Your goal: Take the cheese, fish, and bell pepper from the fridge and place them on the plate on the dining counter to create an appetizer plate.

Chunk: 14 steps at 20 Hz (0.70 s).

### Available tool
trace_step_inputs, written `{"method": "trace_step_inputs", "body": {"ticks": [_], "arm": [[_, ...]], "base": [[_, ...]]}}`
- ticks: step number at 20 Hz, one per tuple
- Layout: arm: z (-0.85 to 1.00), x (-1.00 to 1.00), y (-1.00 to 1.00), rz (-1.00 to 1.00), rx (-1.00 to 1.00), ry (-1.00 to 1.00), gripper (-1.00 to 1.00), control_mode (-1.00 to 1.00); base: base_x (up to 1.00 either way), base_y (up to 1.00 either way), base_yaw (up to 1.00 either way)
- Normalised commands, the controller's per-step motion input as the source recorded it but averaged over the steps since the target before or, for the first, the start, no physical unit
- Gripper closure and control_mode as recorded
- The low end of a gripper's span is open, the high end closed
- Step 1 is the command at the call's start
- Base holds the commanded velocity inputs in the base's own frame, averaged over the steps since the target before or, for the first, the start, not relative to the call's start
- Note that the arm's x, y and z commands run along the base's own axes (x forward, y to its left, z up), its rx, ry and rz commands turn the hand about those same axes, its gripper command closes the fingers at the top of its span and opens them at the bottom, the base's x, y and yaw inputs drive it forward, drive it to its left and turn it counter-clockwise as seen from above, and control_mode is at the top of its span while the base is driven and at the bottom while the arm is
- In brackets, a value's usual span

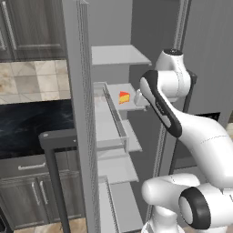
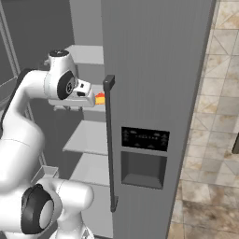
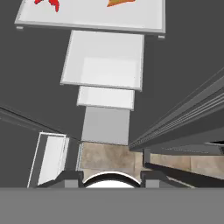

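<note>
The fridge stands open; its steel door carries a long dark bar handle and a black dispenser panel. Inside, pale grey shelves step down one below another, flat and matte, against a dark grey back wall. In the left base view the edge of the other door rises in front, with door bins along its inner face.

The cheese, a small orange-yellow wedge with a red side, lies on the second shelf from the top; in the right base view it shows just past the door handle. In the hand view the same shelf lies at the top of the frame, with an orange piece and a red piece cut by the frame edge; which item each one is cannot be told.

The hand is held out in front of that shelf and above it, still short of the cheese; whether its jaws are open or closed cannot be told.

Left of the fridge are beige wall tiles, a glossy black marbled surface and grey cabinet fronts; right of it, beige floor tiles.
</note>
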Motion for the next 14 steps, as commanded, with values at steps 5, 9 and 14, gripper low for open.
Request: {"method": "trace_step_inputs", "body": {"ticks": [5, 9, 14], "arm": [[0.0, -0.05, 0.0, 0.0, 0.0, -0.07, -1.0, -1.0], [0.0, 0.01, 0.0, 0.0, 0.0, -0.25, -1.0, -1.0], [0.0, 0.31, 0.0, 0.0, 0.0, -0.26, -1.0, -1.0]], "base": [[0.0, 0.0, 0.0], [0.0, 0.0, 0.0], [0.0, 0.0, 0.0]]}}
